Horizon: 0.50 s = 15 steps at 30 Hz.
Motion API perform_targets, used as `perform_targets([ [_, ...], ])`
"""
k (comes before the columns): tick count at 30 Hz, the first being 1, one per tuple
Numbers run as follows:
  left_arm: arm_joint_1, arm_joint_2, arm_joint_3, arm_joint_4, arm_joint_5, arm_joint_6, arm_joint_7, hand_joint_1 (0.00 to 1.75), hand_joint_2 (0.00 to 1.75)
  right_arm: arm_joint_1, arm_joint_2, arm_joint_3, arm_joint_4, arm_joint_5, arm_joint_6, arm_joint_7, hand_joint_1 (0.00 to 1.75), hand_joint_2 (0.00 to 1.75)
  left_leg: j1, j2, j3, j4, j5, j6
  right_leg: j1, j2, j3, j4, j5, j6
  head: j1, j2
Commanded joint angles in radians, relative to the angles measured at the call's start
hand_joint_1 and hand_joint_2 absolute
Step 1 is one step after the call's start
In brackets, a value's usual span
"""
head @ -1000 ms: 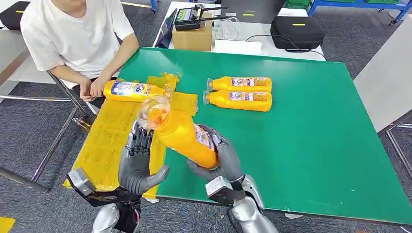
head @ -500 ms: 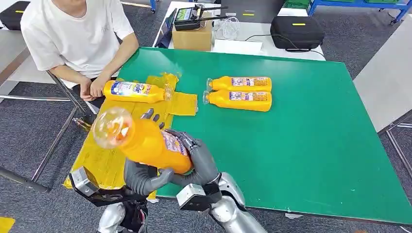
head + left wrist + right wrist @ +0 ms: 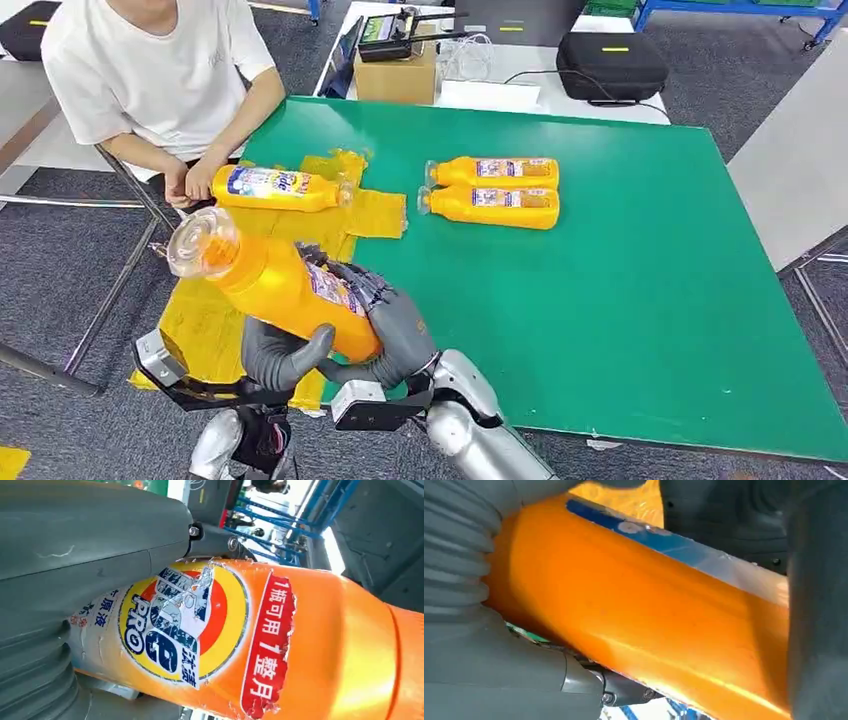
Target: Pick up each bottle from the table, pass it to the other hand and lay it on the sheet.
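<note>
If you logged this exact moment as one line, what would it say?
stage: handover | orange bottle: in left hand, above yellow sheet | left hand: gripping | right hand: letting go | on sheet: one bottle

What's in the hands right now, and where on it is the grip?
The left robot hand holds the orange bottle around its lower body; the right robot hand is letting go.

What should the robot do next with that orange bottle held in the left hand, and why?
Probably let the right hand finish releasing. The left hand grips the orange bottle, cupped under it, and the right hand is letting go, so the pass looks nearly done. It hangs above the yellow sheet, where one bottle already lies.
</note>
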Motion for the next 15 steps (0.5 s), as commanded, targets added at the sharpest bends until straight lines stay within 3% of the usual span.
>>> perform_targets([
  [1, -0.055, 0.000, -0.026, 0.083, -0.014, 0.020, 0.042, 1.75, 1.75, -0.026, -0.029, 0.056, 0.057, 0.058, -0.085, 0.025, 0.00, 0.00, 0.000, -0.003, 0.001, -0.002, 0.001, 0.002, 0.001, -0.003, 0.003, -0.002, 0.000, -0.003, 0.000, 0.000],
  [13, -0.055, 0.000, -0.026, 0.083, -0.014, 0.020, 0.042, 1.75, 1.75, -0.026, -0.029, 0.056, 0.057, 0.058, -0.085, 0.025, 0.00, 0.00, 0.000, -0.002, 0.001, -0.001, 0.000, 0.002, 0.001, -0.001, 0.002, -0.002, 0.000, -0.003, 0.000, 0.000],
  [15, -0.056, -0.001, -0.018, 0.079, -0.009, 0.034, 0.041, 1.75, 1.75, -0.008, -0.028, 0.042, 0.034, 0.081, -0.161, 0.010, 0.00, 0.00, 0.000, -0.003, 0.003, -0.003, 0.001, 0.003, 0.002, -0.002, 0.004, -0.003, 0.000, -0.005, 0.000, 0.000],
])
